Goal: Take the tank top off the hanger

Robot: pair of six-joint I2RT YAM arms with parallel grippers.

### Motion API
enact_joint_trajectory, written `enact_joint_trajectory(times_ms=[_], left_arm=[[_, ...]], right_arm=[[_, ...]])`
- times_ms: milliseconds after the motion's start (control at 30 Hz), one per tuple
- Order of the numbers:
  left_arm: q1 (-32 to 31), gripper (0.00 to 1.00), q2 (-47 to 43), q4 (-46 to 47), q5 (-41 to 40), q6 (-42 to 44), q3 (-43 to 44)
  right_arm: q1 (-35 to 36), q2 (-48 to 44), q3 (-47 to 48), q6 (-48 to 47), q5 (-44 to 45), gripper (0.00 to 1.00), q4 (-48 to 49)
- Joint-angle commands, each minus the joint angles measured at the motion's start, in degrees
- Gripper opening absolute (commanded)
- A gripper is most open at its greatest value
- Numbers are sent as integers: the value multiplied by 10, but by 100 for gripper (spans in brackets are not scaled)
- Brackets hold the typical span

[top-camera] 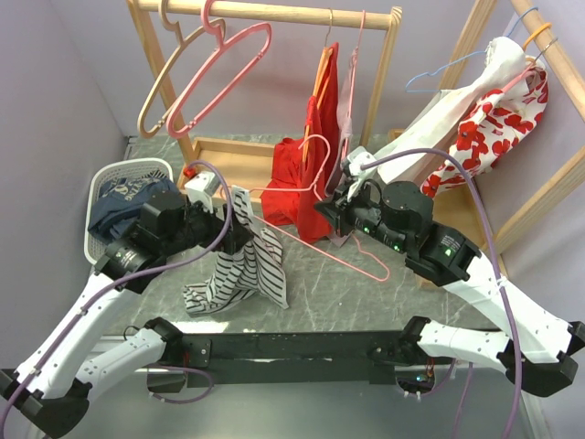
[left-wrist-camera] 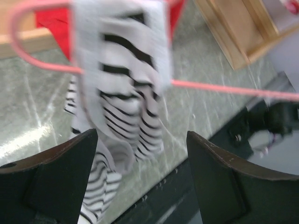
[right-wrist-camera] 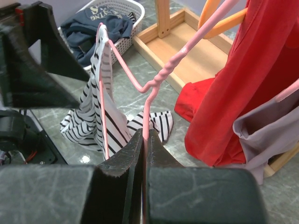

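The black-and-white striped tank top (top-camera: 236,270) hangs by a strap from one end of a pink wire hanger (top-camera: 358,262), and its lower part is heaped on the grey table. My right gripper (top-camera: 322,208) is shut on the hanger's wire (right-wrist-camera: 145,112) below the twisted neck. In the right wrist view the tank top (right-wrist-camera: 93,116) drapes over the hanger's far arm. My left gripper (top-camera: 239,229) is at the strap, jaws open. In the left wrist view the striped cloth (left-wrist-camera: 121,70) hangs over the hanger (left-wrist-camera: 224,88) just beyond the spread fingers (left-wrist-camera: 60,172), with a fold beside the left one.
A white basket (top-camera: 166,166) with dark blue clothes sits at the far left. A wooden rack (top-camera: 274,13) behind carries empty pink and beige hangers and a red garment (top-camera: 315,155). A second rack at the right holds a red-flowered garment (top-camera: 489,128).
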Motion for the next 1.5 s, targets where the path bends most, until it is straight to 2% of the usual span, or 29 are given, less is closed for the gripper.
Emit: enact_joint_trajectory(times_ms=[0, 67, 133, 233, 333, 367, 433, 467, 500, 567, 667, 833, 1033, 1200, 1467], left_arm=[[1, 83, -15, 98, -115, -59, -20], [1, 86, -15, 102, -135, -58, -27], [1, 85, -11, 106, -159, -61, -30], [1, 83, -14, 131, -153, -65, -42], [1, 63, -12, 163, -127, -67, -62], [1, 41, -9, 161, -115, -65, -60], [1, 23, 4, 148, -97, -60, -53], [1, 5, 5, 144, -97, -59, -52], [1, 1, 5, 141, -111, -54, -53], [1, 1, -4, 132, -133, -53, -52], [1, 1, -25, 116, -207, -54, -42], [4, 1, -39, 83, -332, -41, -9], [21, 1, -25, 53, -425, -59, 19], [47, 1, 5, 58, -366, -47, 10], [47, 1, 121, -120, -272, -79, 23]], right_arm=[[-2, -21, 23, 7, -4, 0, 50], [-3, -24, 24, 8, -11, 0, 49], [-3, -29, 21, 10, -17, 0, 56], [-3, -31, 20, 12, -18, 0, 56], [-2, -28, 19, 14, -18, 0, 60], [-3, -27, 20, 14, -18, 0, 59], [-3, -24, 23, 13, -13, 0, 55], [-3, -23, 23, 14, -6, 0, 54], [-3, -21, 23, 15, -1, 0, 54], [-4, -17, 22, 11, 20, 0, 47], [-3, -3, 30, 10, 48, 0, 24], [-3, -5, 26, 10, 46, 0, 10], [-3, -8, 23, 7, 37, 0, 2], [-3, -17, 19, 9, 46, 0, 5], [-3, -40, 36, -6, 126, 0, -5]])
